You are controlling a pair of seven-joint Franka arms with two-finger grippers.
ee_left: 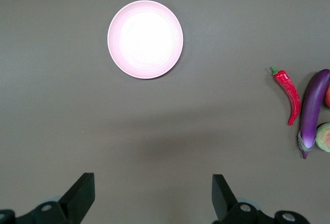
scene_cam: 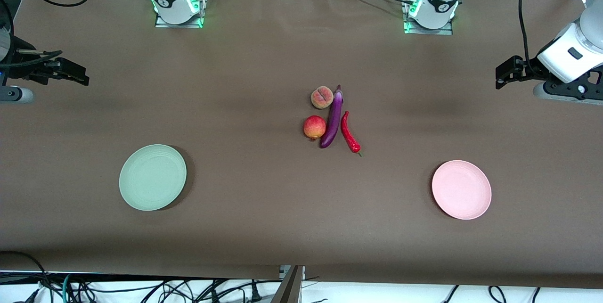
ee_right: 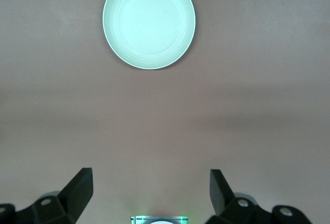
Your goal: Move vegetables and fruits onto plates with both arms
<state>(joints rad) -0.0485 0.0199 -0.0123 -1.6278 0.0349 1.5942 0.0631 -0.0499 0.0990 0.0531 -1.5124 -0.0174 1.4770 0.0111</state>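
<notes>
Purple eggplant [scene_cam: 332,118], chili pepper [scene_cam: 350,132], peach [scene_cam: 322,97] and red-yellow fruit [scene_cam: 314,127] cluster mid-table between mint plate [scene_cam: 152,177] and pink plate [scene_cam: 461,189]. Left gripper [ee_left: 153,195] and right gripper [ee_right: 151,192] hover spread over bare cloth at their own ends.

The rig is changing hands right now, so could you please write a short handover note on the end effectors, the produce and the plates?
Left end effector: open, empty, waiting above the table at the left arm's end.
Right end effector: open, empty, waiting above the table at the right arm's end.
Produce is clustered mid-table: peach, eggplant beside it, round red-yellow fruit nearer the front camera than the peach, chili pepper beside the eggplant toward the left arm's end.
Pink plate and green plate: both empty.
Done: nothing moved yet.
Left: all four items still need to go onto plates.
</notes>
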